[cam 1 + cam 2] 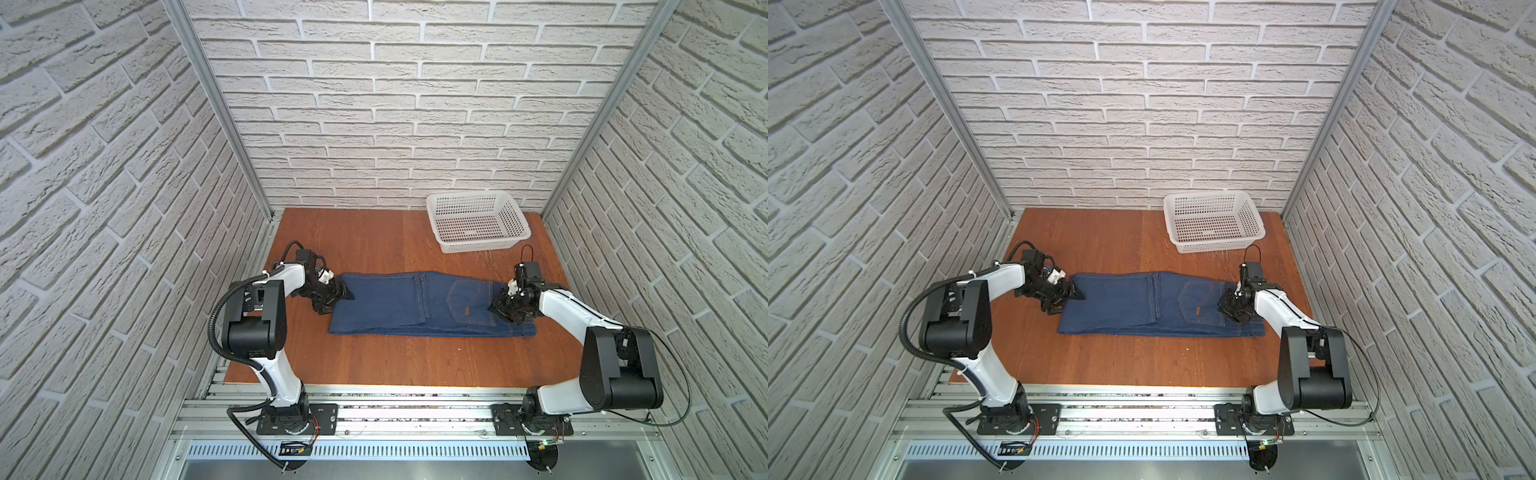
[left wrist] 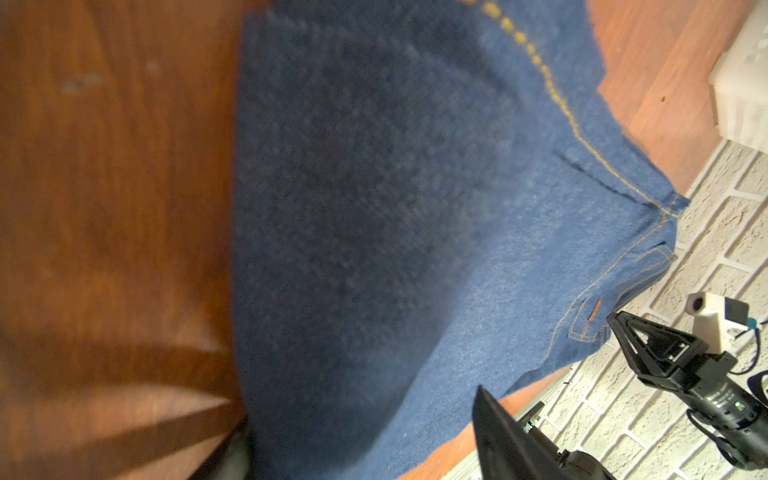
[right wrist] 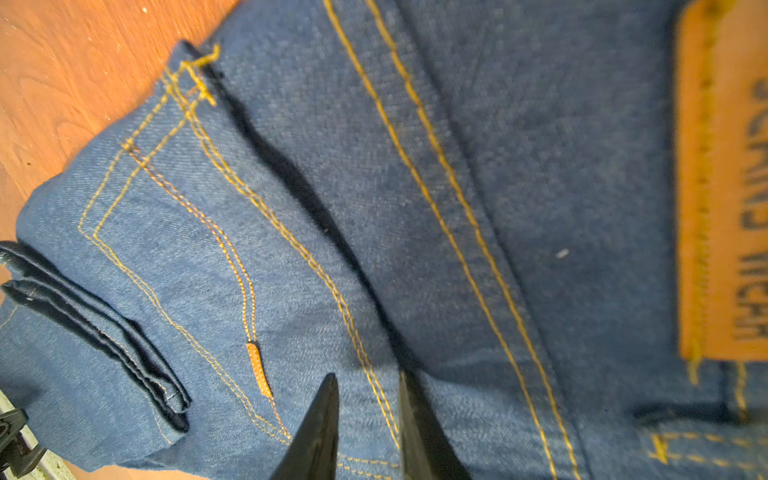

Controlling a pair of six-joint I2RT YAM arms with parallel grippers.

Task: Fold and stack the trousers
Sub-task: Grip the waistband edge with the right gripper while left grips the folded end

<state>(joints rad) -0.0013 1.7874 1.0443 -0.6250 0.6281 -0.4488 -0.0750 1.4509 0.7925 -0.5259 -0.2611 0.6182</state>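
The trousers (image 1: pixel 415 305) (image 1: pixel 1142 303) are dark blue jeans folded into a long strip across the middle of the table, with the waist at the right end. My left gripper (image 1: pixel 340 302) (image 1: pixel 1073 301) is at their left end. In the left wrist view its jaws (image 2: pixel 357 419) stand wide apart with the denim (image 2: pixel 395 208) between them. My right gripper (image 1: pixel 496 307) (image 1: pixel 1223 307) sits on the waist end. Its jaws (image 3: pixel 368 376) stand narrow, part open just over the denim by the back pocket (image 3: pixel 187 249). The tan waistband patch (image 3: pixel 723 187) is close to the camera.
A white perforated basket (image 1: pixel 482 247) (image 1: pixel 1219 248) stands at the back right of the wooden table (image 1: pixel 374 361). Brick-patterned walls enclose the table on three sides. Both arm bases sit on the metal rail along the front edge.
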